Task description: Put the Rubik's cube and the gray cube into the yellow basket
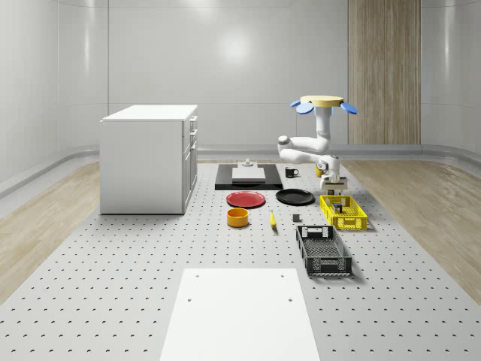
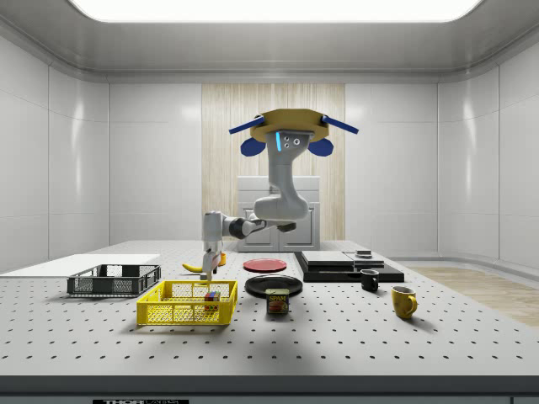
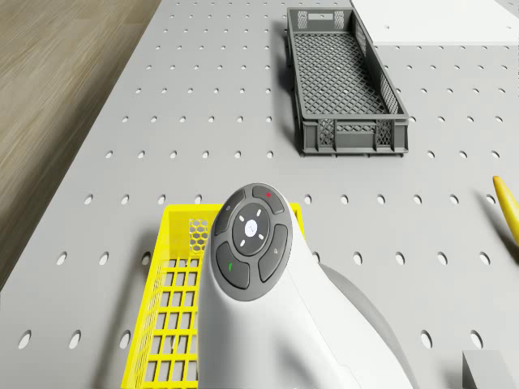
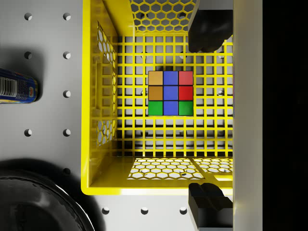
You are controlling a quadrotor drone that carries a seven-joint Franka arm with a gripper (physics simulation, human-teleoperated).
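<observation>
Drone (image 2: 290,135): I'm seeing it hovering beside the basket (image 4: 98,159).
Gripper (image 4: 208,113): I'm holding it over the basket, fingers (image 4: 210,29) standing apart, clamping nothing.
Rubik's cube (image 4: 170,93): sitting on the basket floor.

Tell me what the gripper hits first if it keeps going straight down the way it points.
Most likely the Rubik's cube, lying on the yellow basket floor between the open fingers of the gripper in the wrist view. The drone hovers beside the basket. Depth is unclear.
</observation>
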